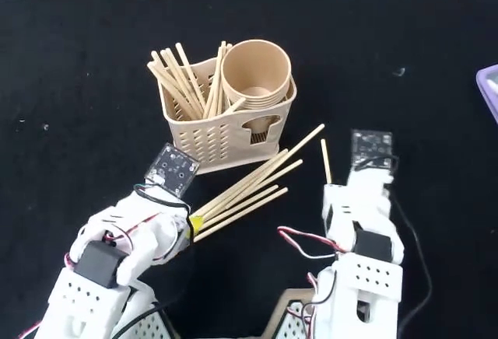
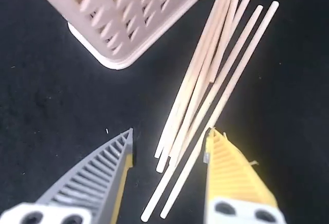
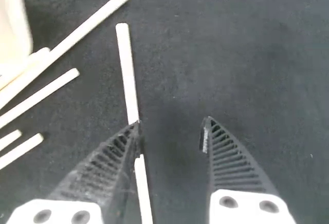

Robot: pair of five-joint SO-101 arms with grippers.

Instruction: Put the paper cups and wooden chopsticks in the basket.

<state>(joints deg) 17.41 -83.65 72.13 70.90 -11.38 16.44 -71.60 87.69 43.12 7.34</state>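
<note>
Nearest the camera, the left tool (image 2: 169,134) stands open low over the black tabletop (image 1: 85,51). Its grey and yellow fingers straddle the near ends of a loose bundle of pale wooden chopsticks (image 1: 250,186) lying flat. The yellow finger (image 2: 229,170) seems to touch the outermost stick, though I cannot be sure. The right tool (image 3: 171,125) is also open and grips nothing. A single wooden chopstick (image 3: 127,70) lies on the cloth and runs under one of its dark fingers. The bundle fans out toward the beige slotted plastic basket (image 1: 226,133), its far ends just beside the basket's wall. In the basket sit a stack of tan paper cups (image 1: 255,71) and a leaning cluster of more wooden chopsticks (image 1: 185,81).
</note>
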